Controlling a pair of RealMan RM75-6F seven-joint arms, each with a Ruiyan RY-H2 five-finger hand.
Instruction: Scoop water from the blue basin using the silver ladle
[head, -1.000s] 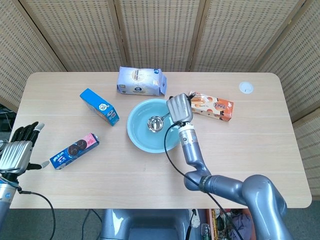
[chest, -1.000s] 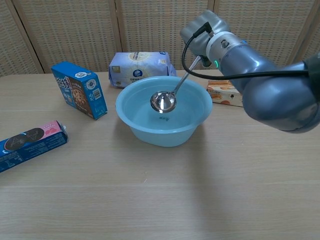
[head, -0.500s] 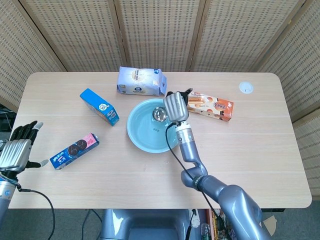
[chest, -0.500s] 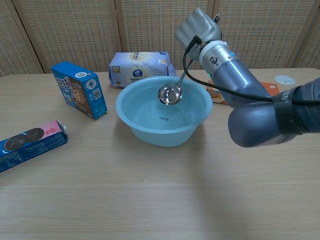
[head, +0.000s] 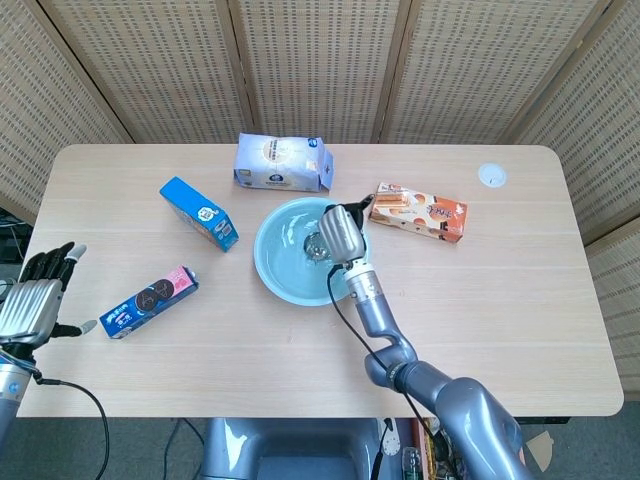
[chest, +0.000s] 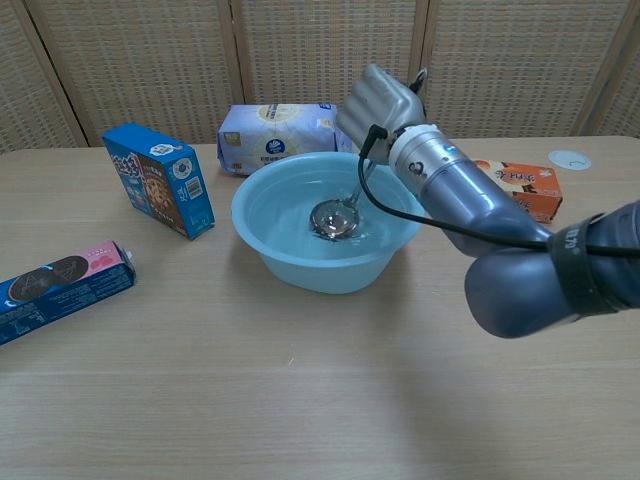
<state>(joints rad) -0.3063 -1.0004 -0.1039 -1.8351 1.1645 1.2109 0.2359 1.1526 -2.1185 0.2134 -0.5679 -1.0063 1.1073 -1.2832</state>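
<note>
The blue basin (head: 278, 282) (chest: 290, 262) stands mid-table with water in it. My right hand (head: 341, 233) (chest: 383, 102) hovers over its right side and grips the handle of the silver ladle (chest: 336, 216). The ladle bowl (head: 316, 245) sits low inside the basin at the water, handle rising up to the hand. My left hand (head: 35, 298) shows only in the head view, at the table's near left edge, fingers spread and empty, far from the basin.
A white-blue bag (head: 281, 163) lies behind the basin. A blue cookie box (head: 198, 213) stands to the left of the basin, a pink-blue cookie pack (head: 150, 301) lies near the left front, and an orange snack box (head: 420, 212) to the right. A small white disc (head: 491, 175) lies far right.
My right hand has lowered a little over the basin, and the ladle bowl has dropped from above the water down into the basin. The left hand has stayed put.
</note>
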